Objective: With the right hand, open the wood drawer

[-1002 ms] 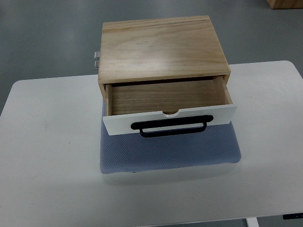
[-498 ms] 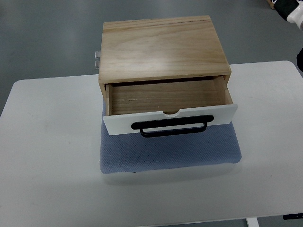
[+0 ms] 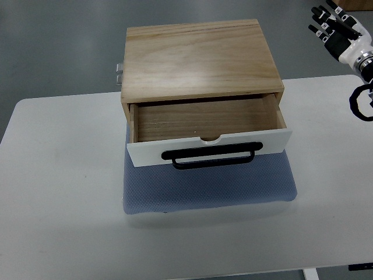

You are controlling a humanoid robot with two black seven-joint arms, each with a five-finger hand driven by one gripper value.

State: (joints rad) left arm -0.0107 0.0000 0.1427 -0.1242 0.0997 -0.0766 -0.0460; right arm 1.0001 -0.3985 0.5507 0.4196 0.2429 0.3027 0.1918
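A white surface [image 3: 64,192] filled the lower frame, carrying a blue-grey mat [image 3: 210,189] at centre. On the mat sat the wood drawer [image 3: 204,119], pulled out of its box [image 3: 198,58], its white front [image 3: 210,147] with a black handle [image 3: 208,156] facing the bottom edge. The drawer's wooden floor lay bare. In the upper right corner, well apart from the box, the right robot hand [image 3: 337,30] hung over the floor with fingers [image 3: 322,20] spread wide, holding nothing.
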